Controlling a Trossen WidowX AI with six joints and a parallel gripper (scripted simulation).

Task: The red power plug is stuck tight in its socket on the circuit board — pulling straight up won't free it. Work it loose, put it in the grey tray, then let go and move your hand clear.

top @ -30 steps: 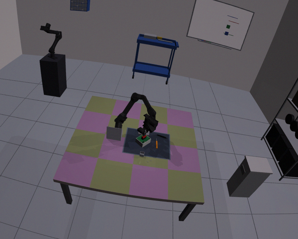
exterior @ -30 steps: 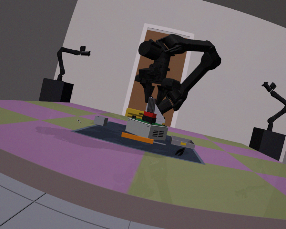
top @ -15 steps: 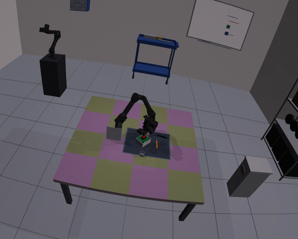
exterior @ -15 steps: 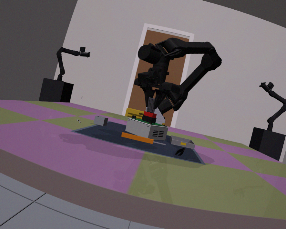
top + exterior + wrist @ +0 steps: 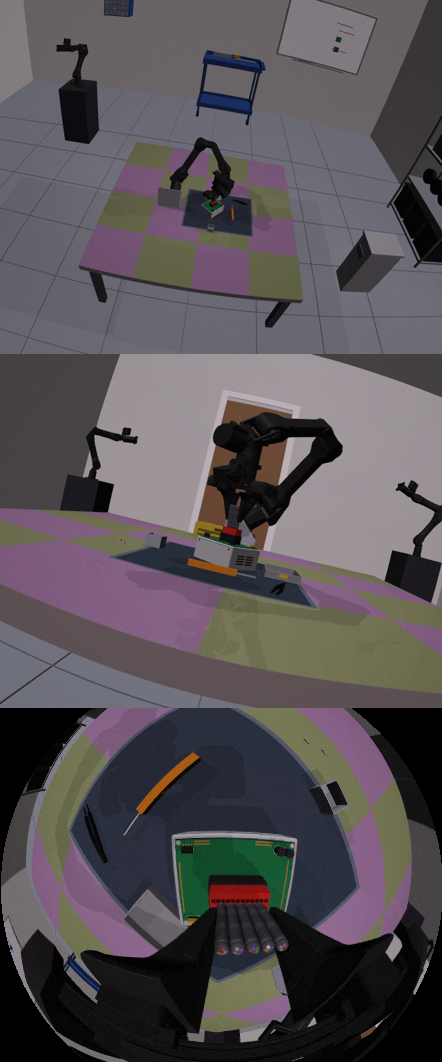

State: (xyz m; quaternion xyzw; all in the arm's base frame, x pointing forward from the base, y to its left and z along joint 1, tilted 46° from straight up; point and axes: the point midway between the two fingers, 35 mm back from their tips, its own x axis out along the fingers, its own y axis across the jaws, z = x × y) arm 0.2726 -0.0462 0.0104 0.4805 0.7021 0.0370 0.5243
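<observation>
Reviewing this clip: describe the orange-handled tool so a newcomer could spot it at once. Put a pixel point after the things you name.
On the pink-and-olive checkered table (image 5: 164, 260) (image 5: 110, 593) lies a dark blue mat (image 5: 195, 217) (image 5: 162, 556) (image 5: 260, 763). On it, beside the white box with the green board (image 5: 211, 207) (image 5: 212, 551) (image 5: 235, 863), lies the tool (image 5: 232, 213) (image 5: 212, 567) (image 5: 167, 783). Its straight orange handle and thin silver shaft set it apart from the black, two-pronged tool (image 5: 240, 202) (image 5: 278, 589) (image 5: 95, 835) nearby.

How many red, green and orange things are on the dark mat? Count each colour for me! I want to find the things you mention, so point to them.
Red: 1, the plug (image 5: 213, 202) (image 5: 231, 531) (image 5: 239, 893)
Green: 1, the circuit board (image 5: 209, 206) (image 5: 211, 540) (image 5: 231, 865)
Orange: 1, the screwdriver (image 5: 232, 214) (image 5: 212, 567) (image 5: 167, 782)
Total: 3
</observation>
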